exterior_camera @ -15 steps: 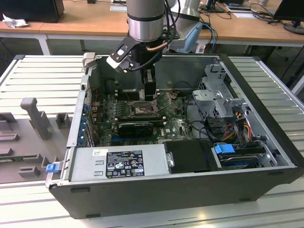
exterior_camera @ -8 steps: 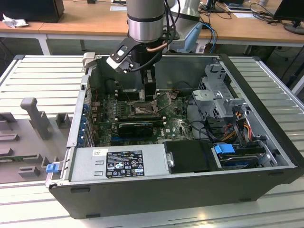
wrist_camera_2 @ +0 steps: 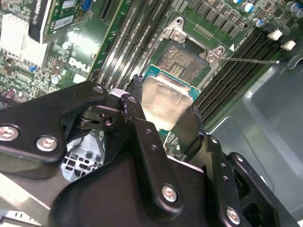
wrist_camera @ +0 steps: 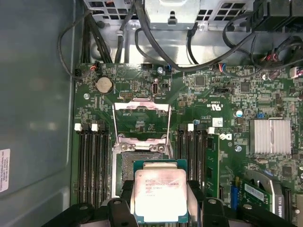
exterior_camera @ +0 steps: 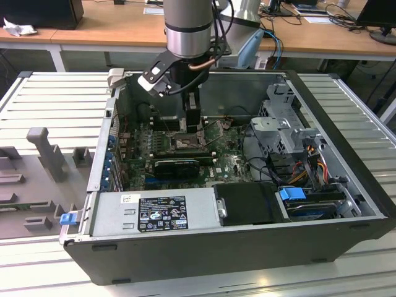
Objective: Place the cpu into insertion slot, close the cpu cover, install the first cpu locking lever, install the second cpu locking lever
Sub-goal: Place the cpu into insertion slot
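Desks (exterior_camera: 111, 25) line the back; on the ribbed tabletop (exterior_camera: 55, 99) sits an open case (exterior_camera: 204, 247); the jaws clamp the cpu (wrist_camera_2: 163, 101) between them; just ahead lies the slot (wrist_camera_2: 182, 59); beyond it, the cover (wrist_camera: 142, 106) is flipped open.

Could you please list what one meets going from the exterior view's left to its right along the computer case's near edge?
Blue case latch → labelled power supply → black plastic cover → blue drive tab.

Soft, even indoor light, pale glare on the cpu (wrist_camera_2: 163, 106) top; computer case (exterior_camera: 247, 247) interior shadowed
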Robot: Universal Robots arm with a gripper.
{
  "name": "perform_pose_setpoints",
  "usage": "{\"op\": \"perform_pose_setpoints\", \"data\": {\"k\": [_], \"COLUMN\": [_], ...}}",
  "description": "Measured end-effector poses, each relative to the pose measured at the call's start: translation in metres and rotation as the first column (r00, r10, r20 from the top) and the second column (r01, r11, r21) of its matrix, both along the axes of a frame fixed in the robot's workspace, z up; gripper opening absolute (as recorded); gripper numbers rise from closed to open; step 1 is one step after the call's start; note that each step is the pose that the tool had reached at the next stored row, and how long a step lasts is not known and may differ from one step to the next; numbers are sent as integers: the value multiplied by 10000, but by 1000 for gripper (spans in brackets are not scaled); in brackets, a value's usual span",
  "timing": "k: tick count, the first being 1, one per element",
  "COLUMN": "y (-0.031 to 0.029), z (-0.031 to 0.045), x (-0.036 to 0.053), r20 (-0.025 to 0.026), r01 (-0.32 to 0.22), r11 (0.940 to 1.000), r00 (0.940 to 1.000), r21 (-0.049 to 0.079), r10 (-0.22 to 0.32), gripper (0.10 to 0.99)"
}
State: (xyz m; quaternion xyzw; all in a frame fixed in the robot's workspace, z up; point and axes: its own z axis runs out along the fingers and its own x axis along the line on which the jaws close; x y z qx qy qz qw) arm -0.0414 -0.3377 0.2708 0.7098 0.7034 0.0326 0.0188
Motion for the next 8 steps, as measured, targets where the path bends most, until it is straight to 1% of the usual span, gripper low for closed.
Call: {"op": "perform_pose_setpoints", "data": {"k": [2,3,4,5,8], "y": [3,4,4,5,15], "z": [-38,-67,-90,-127,-202], "x": [-1,-1,0,0,-1], "r20": [-20,-28,-27,-27,-26], "r01": [82,113,112,110,70], "r11": [10000,9999,9999,9999,9999], "r00": [10000,9999,9999,9999,10000], "r21": [-3,-26,-87,-95,-95], "r10": [-82,-113,-112,-110,-71], "gripper": [529,529,529,529,529]}}
